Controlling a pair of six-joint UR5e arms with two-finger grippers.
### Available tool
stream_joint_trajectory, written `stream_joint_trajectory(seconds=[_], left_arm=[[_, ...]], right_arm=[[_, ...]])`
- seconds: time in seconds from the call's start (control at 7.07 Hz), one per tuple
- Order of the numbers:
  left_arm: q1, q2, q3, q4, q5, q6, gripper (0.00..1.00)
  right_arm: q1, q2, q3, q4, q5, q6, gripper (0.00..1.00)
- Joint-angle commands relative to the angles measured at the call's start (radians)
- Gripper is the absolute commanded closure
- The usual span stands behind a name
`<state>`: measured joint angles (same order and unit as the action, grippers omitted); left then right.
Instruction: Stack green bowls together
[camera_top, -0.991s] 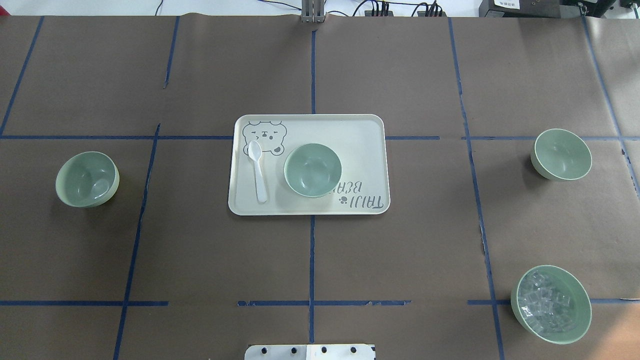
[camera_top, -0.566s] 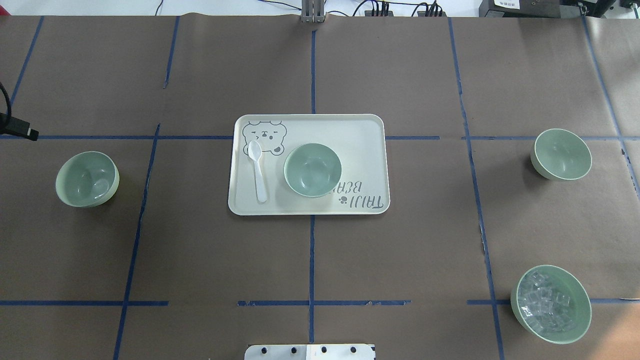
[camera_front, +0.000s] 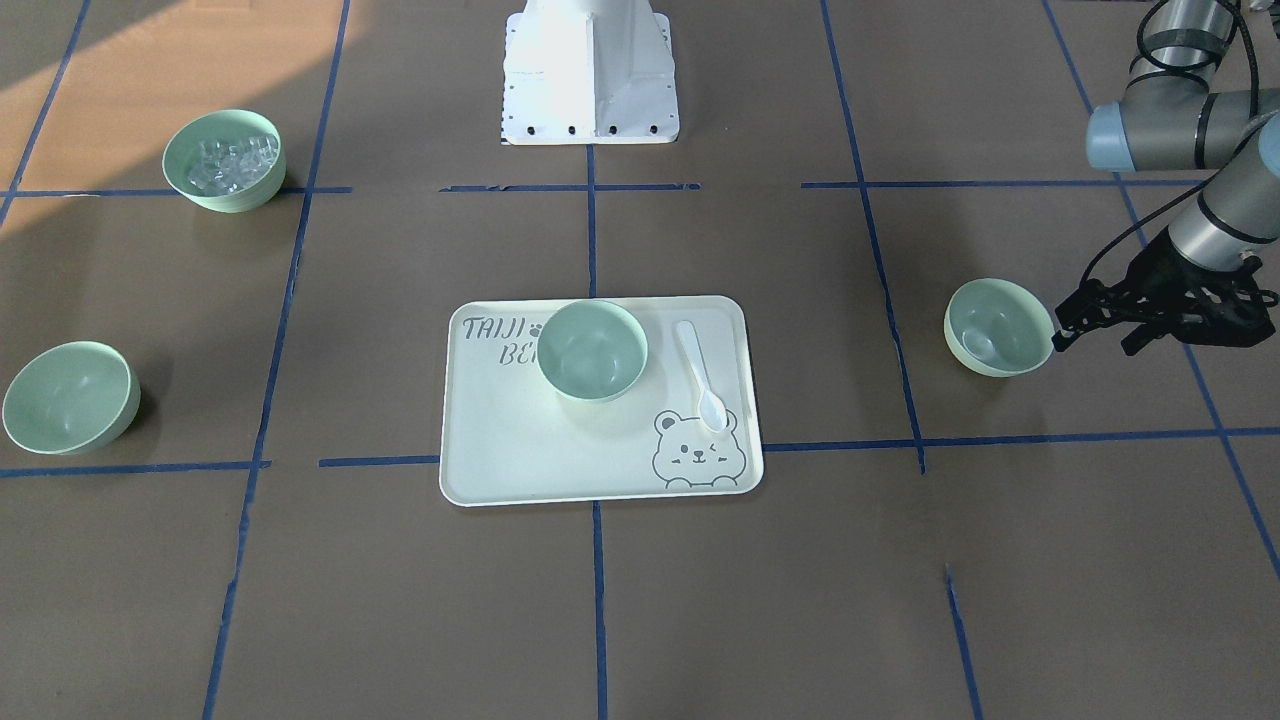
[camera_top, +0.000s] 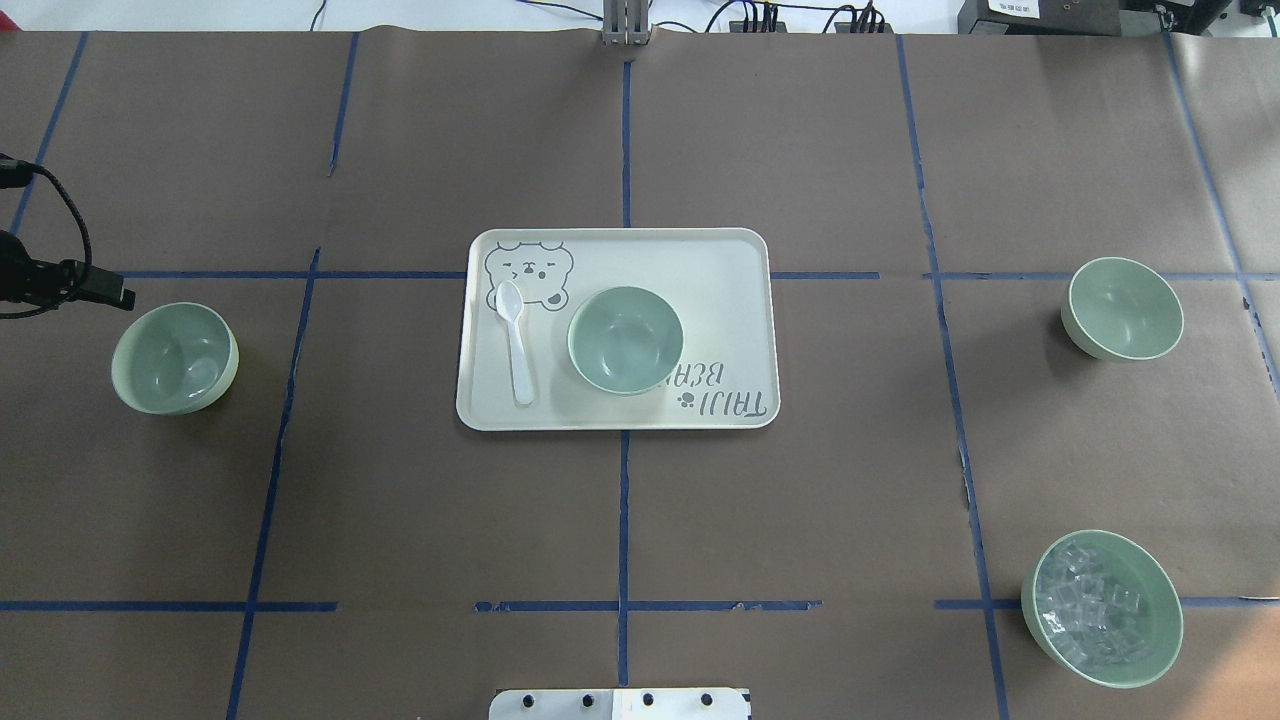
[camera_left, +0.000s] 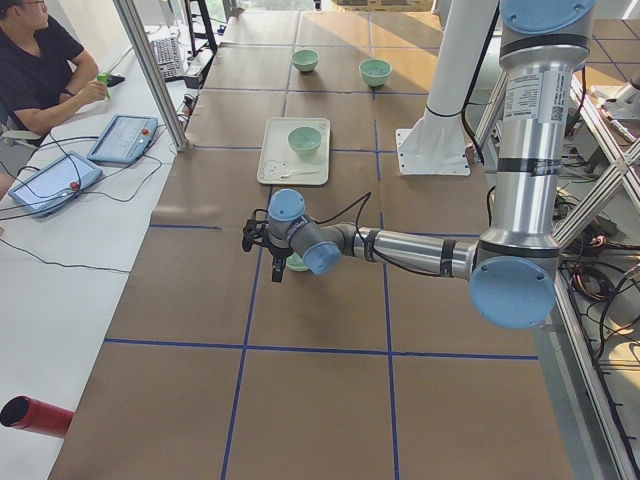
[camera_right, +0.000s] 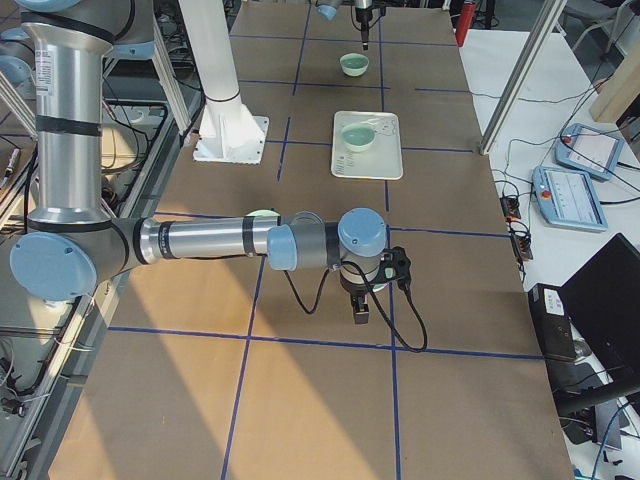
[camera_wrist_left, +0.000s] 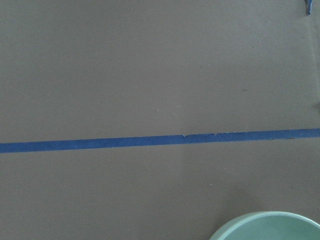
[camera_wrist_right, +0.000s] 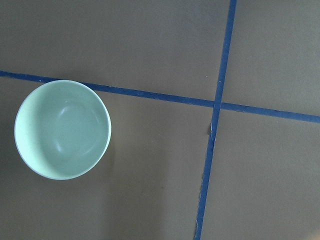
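Three pale green bowls stand apart. One (camera_top: 625, 340) sits on the cream tray (camera_top: 720, 270). One (camera_top: 175, 358) is on the left of the table and one (camera_top: 1122, 308) on the right. My left gripper (camera_front: 1095, 343) hovers just beside the left bowl (camera_front: 998, 327), on its outer side, with its jaws apart and empty. Its wrist view shows only that bowl's rim (camera_wrist_left: 270, 227). My right gripper (camera_right: 362, 305) is open, high above the table. Its wrist camera looks down on the right bowl (camera_wrist_right: 62, 129).
A white spoon (camera_top: 517, 345) lies on the tray left of the bowl. A green bowl of clear cubes (camera_top: 1102, 608) stands at the near right. Blue tape lines cross the brown paper. An operator (camera_left: 40, 70) sits at the far side.
My left arm has come into the overhead view from the left edge and moved toward the left bowl. The bowls, tray and spoon have not moved.
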<state>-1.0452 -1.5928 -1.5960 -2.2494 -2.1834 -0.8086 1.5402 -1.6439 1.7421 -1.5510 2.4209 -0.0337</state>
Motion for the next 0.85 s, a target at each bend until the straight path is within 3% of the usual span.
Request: stream_joint_trajectory(seconds=[0.0,0.28,0.71], left_arm=[[0.068,0.004,0.010,-0.050,0.063,-0.073,0.00],[0.086,0.004,0.024,-0.050,0.063,-0.081,0.12],[0.094,0.005,0.027,-0.048,0.063,-0.087,0.71]], right_arm=[[0.000,0.004,0.000,0.000,0.004,0.003,0.00],[0.000,0.045,-0.001,-0.012,0.027,0.041,0.00],[-0.017,0.046,-0.009,-0.002,0.020,0.110,0.00]])
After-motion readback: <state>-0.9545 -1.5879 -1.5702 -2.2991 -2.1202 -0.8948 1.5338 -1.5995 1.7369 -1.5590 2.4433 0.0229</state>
